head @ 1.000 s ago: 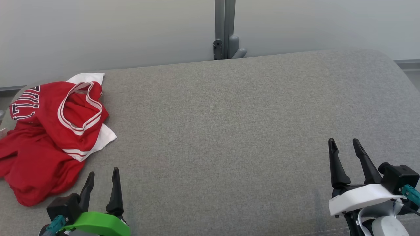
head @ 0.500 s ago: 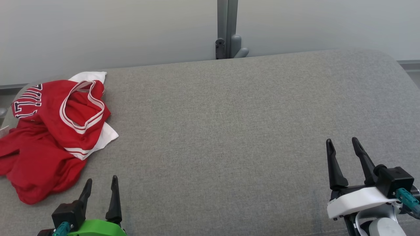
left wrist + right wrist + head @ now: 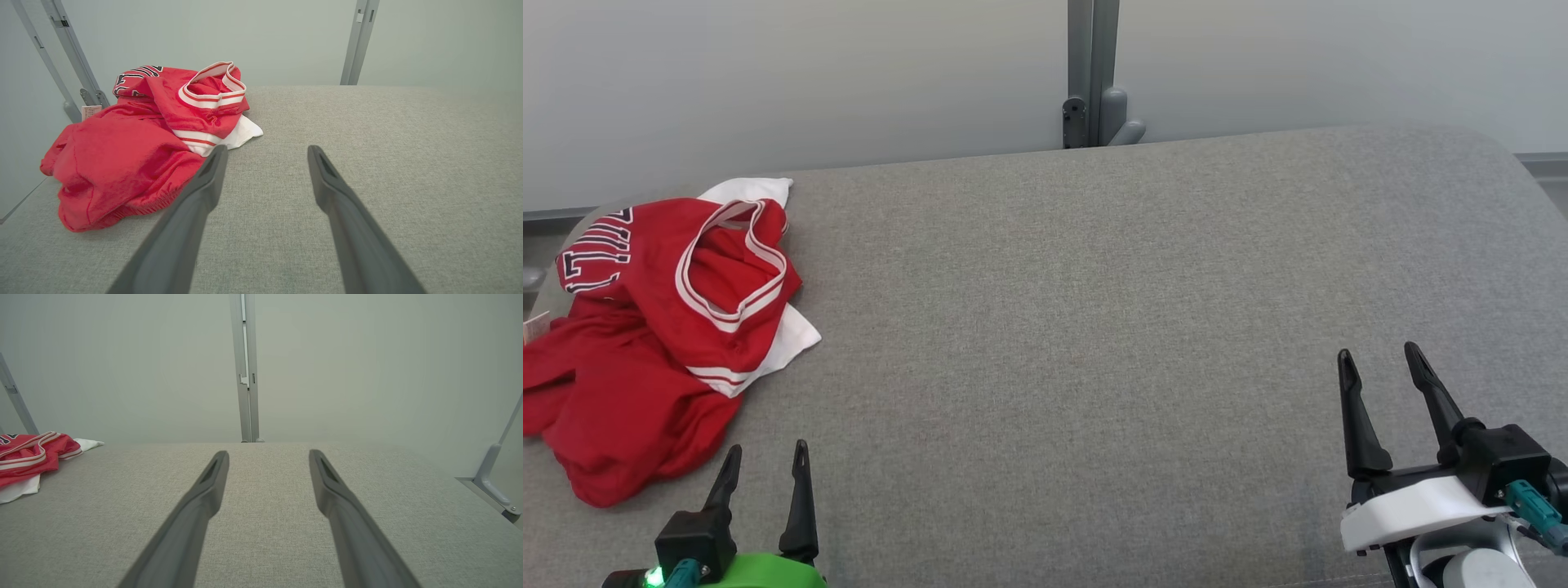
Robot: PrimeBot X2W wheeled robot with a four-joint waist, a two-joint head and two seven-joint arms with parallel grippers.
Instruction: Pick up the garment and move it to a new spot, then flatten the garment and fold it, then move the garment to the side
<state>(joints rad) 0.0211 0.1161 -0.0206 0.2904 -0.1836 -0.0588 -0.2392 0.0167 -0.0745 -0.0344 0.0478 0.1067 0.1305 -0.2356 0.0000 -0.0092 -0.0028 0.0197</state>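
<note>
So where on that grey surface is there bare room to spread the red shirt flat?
The middle of the grey surface is bare, from the garment across to the right gripper and back to the post. The left end is crowded: the crumpled garment lies there, the left gripper close by.

Grey padded bench (image 3: 1094, 286); crumpled red garment (image 3: 645, 343) on left end.

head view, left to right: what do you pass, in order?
Order: crumpled red jersey with white trim → grey metal upright post at the back → black-fingered right claw, open. Left claw skipped: it overlaps the jersey's span.
</note>
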